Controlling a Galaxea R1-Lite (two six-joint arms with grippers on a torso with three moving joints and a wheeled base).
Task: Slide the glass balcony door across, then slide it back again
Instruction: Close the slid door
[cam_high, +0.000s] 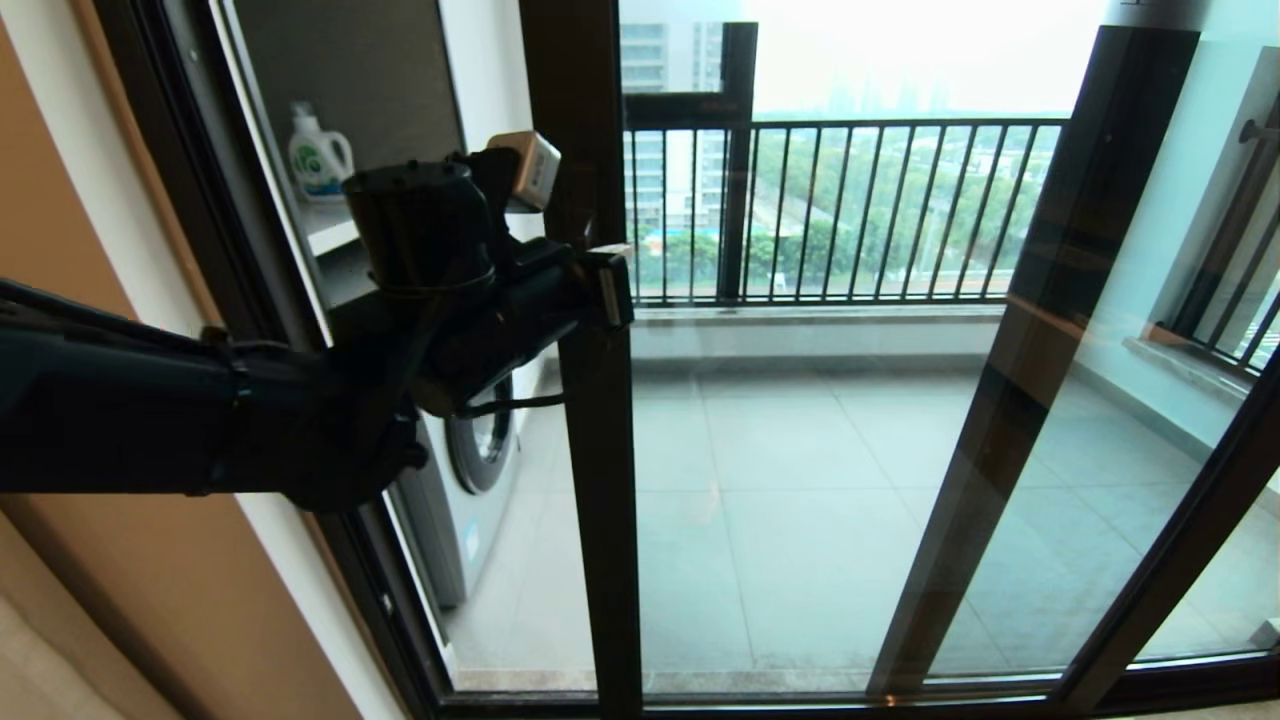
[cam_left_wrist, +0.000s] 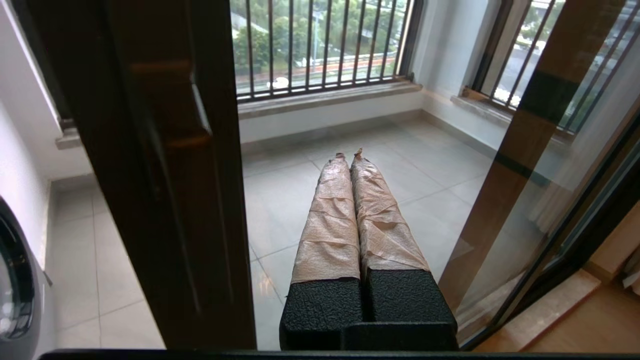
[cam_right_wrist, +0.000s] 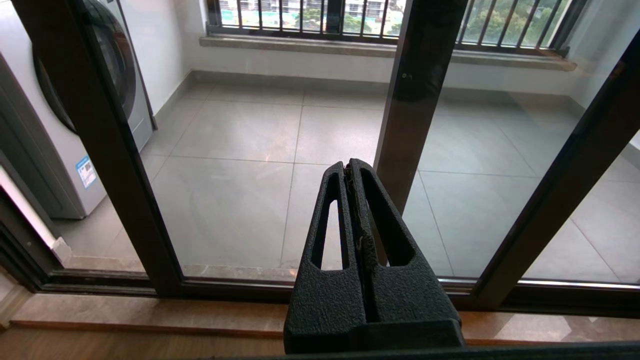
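At the middle left of the head view, the left hand (cam_high: 610, 290) sits against the dark upright stile of the glass balcony door (cam_high: 800, 480), its taped fingers (cam_left_wrist: 330, 220) pressed together with nothing between them. In the left wrist view those fingers reach past the stile's edge, out over the balcony floor (cam_left_wrist: 390, 170), with the frame just beside them. The door's own panel fills the centre of the head view, its stile running from the top edge down to the bottom track; a second dark upright leans across the right half.

My guess is that this is a sliding stroke in progress, the closed fingers used as a pusher on the stile's edge and not as a grip. Which of the two strokes it is I cannot tell. The next move seems to call for steady sideways pressure along the track, keeping the fingers flat to the frame so they do not slip off onto the glass.

The right hand (cam_right_wrist: 352, 170) hangs low before the door, also pinched closed and empty, pointing at the glass near the threshold (cam_right_wrist: 150, 315).

Beyond the glass lies pale grey tile, a washing machine (cam_high: 470, 480) at the left, a detergent bottle (cam_high: 318, 155) on a shelf in the upper left, and black railing bars (cam_high: 850, 210) across the top.
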